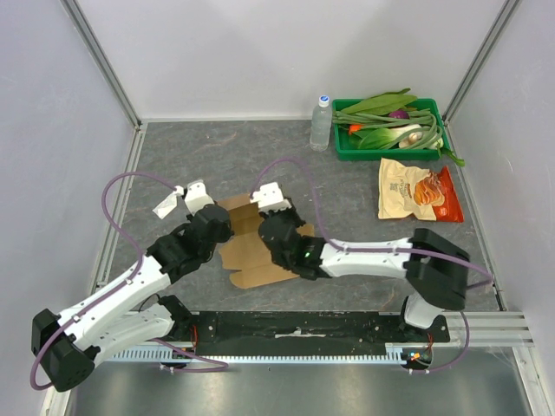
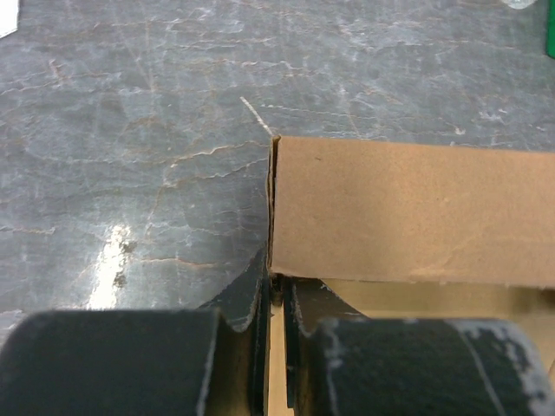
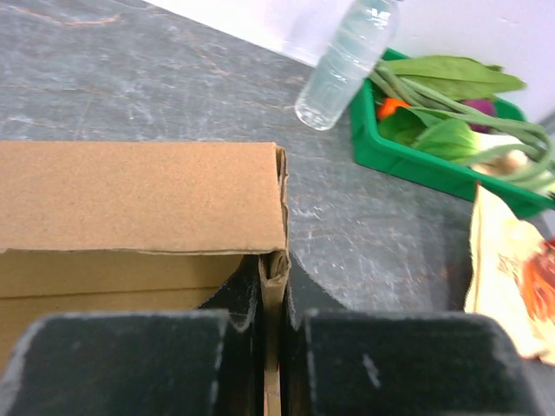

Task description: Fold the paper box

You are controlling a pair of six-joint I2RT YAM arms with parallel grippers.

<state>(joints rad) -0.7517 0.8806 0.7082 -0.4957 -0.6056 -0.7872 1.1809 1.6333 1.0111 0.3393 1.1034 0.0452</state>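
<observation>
The box (image 1: 251,260) lies mid-table between the arms, partly folded, one panel raised upright. The left gripper (image 2: 276,293) is clamped on the panel's left end and the right gripper (image 3: 273,279) is pinched on its right end (cardboard creased between the pads). A bottle (image 1: 321,123), a tray (image 1: 373,156) and a bag (image 1: 416,191) sit at the back right, close together.

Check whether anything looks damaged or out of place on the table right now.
The edge of the paper box looks crumpled where the right pincer is shut on it. A small white paper scrap lies loose left of the box. Nothing else stands out.
</observation>
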